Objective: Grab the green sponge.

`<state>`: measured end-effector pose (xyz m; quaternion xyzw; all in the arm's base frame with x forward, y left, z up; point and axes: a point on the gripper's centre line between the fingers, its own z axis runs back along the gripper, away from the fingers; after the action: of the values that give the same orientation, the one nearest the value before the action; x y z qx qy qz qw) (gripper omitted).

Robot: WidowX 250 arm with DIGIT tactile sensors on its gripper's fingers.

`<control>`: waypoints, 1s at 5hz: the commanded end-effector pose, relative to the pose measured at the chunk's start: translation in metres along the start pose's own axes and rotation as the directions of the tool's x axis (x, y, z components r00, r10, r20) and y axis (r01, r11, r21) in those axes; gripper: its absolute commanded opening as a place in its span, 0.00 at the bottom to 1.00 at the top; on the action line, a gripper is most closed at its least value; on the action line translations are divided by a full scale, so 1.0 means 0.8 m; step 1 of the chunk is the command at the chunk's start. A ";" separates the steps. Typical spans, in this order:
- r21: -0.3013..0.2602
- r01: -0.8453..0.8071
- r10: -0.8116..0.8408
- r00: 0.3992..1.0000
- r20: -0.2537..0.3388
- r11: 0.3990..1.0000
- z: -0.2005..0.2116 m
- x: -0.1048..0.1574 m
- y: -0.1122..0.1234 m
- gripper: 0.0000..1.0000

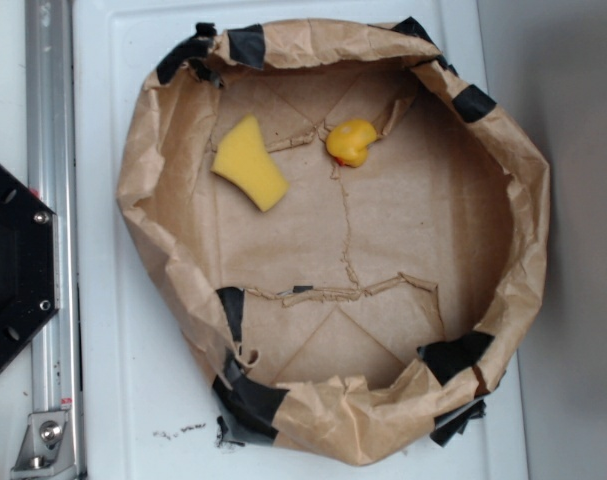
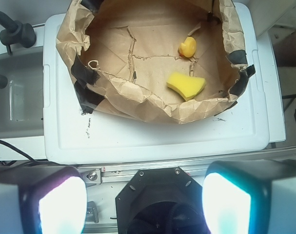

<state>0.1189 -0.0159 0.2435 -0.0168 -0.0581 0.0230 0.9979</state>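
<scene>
A flat, trapezoid-shaped foam sponge of plain matte yellow [image 1: 249, 163] is lying on the floor of a wide, shallow basin made of crumpled brown paper [image 1: 528, 215], in the upper left part of that basin as the exterior view is showing it. It is resting flat, close under the paper wall, with its wider end pointing toward the rim. To its right, apart from it and not touching, a small rounded glossy yellow-orange toy [image 1: 351, 142] is sitting on the same paper floor. Strips of black tape [image 1: 247, 45] are binding the rolled rim at several spots, and creased seams are running across the basin's floor. The basin is standing on a white moulded plastic lid [image 1: 113, 380], and beside that lid a silver metal rail [image 1: 49, 150] is running along the left edge, next to a black hexagonal base plate [image 1: 13, 265].

In the wrist view the gripper [image 2: 144, 202] is hanging well back from the basin, above the rail and the black plate. Its two fingers [image 2: 57, 202] are standing widely spread at the bottom corners of the picture, their inner pads glowing pale, with nothing between them. From there the sponge [image 2: 186, 85] is showing near the nearer paper wall, with the toy [image 2: 187, 47] farther in.
</scene>
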 end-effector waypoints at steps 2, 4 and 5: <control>-0.058 -0.006 0.007 1.000 0.022 0.998 -0.059 0.036 0.045 1.00; -0.010 0.100 -0.099 0.989 0.107 0.995 -0.116 0.096 0.091 1.00; 0.064 0.104 -0.110 0.990 0.092 0.993 -0.143 0.116 0.089 1.00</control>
<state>0.2153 0.0583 0.1269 0.0124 -0.0886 -0.0208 0.9958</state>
